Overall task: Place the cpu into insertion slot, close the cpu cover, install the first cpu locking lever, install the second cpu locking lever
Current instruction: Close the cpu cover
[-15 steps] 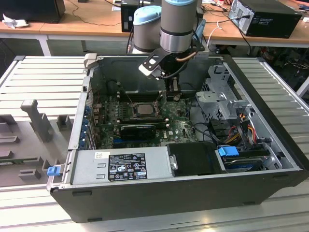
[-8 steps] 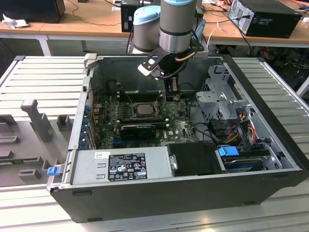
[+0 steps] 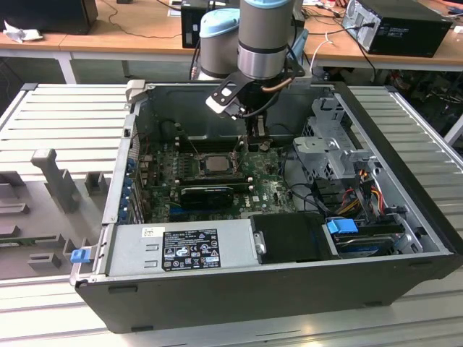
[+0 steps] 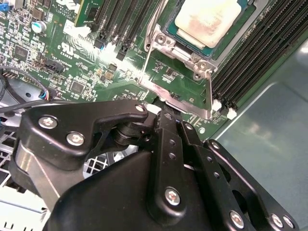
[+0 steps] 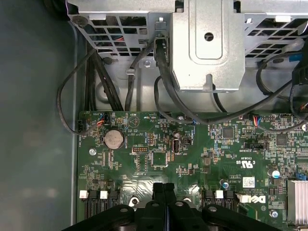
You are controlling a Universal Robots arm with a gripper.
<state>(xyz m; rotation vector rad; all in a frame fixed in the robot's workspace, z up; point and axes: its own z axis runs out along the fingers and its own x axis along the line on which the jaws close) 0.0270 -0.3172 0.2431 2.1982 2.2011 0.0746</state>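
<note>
The jaws of the black gripper are pressed together, nothing seen between them, tips at one edge of the silvery square-windowed cpu cover. Beside that raised cover, the dull silver-grey square cpu is seated in the insertion slot.

The dull silver cpu lies flat, with the metal cpu cover raised to one side of it.
</note>
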